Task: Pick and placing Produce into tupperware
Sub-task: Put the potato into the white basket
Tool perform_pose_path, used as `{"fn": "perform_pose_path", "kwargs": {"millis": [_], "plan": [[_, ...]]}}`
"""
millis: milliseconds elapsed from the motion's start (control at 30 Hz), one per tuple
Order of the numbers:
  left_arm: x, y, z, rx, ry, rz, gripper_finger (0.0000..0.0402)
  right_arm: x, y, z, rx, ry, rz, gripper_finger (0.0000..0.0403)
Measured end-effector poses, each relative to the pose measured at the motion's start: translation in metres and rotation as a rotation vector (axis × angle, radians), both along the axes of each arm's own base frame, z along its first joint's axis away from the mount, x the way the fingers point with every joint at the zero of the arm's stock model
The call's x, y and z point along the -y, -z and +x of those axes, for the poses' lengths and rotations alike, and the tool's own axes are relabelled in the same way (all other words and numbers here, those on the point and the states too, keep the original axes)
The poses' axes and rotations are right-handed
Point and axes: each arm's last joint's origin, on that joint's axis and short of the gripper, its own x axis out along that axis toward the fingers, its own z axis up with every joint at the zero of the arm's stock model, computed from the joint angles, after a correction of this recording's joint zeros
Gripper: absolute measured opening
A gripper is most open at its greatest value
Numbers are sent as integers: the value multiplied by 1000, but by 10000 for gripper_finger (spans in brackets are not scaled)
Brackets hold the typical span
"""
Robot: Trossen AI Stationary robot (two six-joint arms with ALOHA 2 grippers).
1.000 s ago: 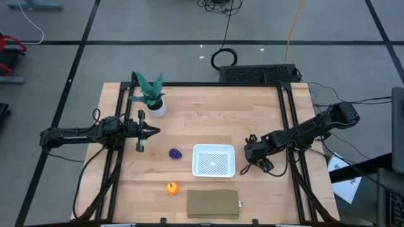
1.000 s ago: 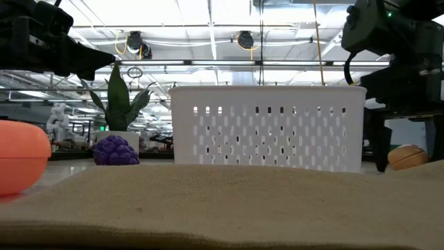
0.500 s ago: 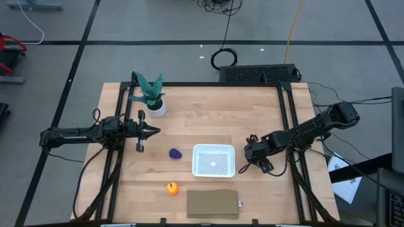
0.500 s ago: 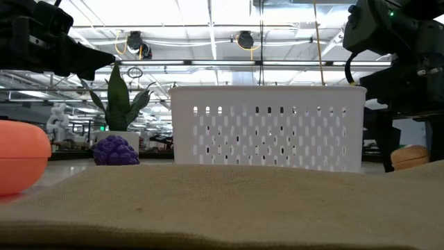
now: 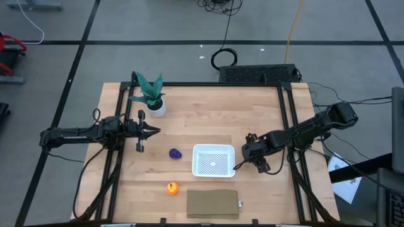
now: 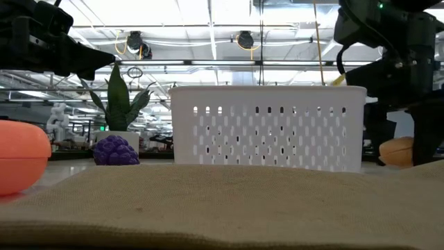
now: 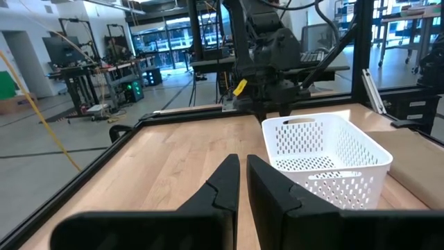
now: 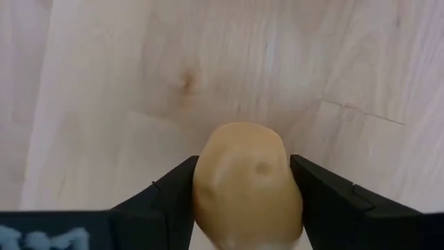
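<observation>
The white perforated tupperware [image 5: 214,159] [image 6: 267,125] [image 7: 326,149] stands on its base near the table's middle. My right gripper [image 5: 250,153] [image 8: 246,182] is just right of it, shut on the tan-yellow lump [image 8: 246,184] [image 6: 397,151]; the gripper hides the lump in the high view. The purple cluster [image 5: 175,153] [image 6: 116,151] lies on the table left of the tupperware. The orange ball [image 5: 172,187] [image 6: 21,156] sits nearer the front edge. My left gripper [image 5: 154,131] [image 7: 240,182] hovers shut over the table's left part. My right gripper pinches the tan-yellow lump across its middle, one finger [image 8: 173,193] on each flank [image 8: 208,182], coming from above and pointing down. In the low view the lump's side [image 6: 392,149] shows beside the dark fingers, a little above the table.
A flat brown slab [image 5: 213,203] [image 6: 222,201] lies at the near edge in front of the tupperware. A green plant in a white pot [image 5: 153,98] [image 6: 119,97] stands at the far left. Black rails [image 5: 287,126] frame the table; bare wood lies behind the tupperware.
My right gripper has moved a short way toward the table's left, closer to the tupperware, carrying the tan lump with it; in the low view the lump has shifted left and risen slightly. The gripper has closed on it.
</observation>
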Motion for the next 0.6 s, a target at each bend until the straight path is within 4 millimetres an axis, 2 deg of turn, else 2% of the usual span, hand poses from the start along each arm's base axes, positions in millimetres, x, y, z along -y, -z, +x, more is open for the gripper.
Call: {"fn": "perform_pose_path", "kwargs": {"millis": [600], "plan": [[0,0,0,0,0,-1,31,-3,-35,9,-66,144,18,198]]}}
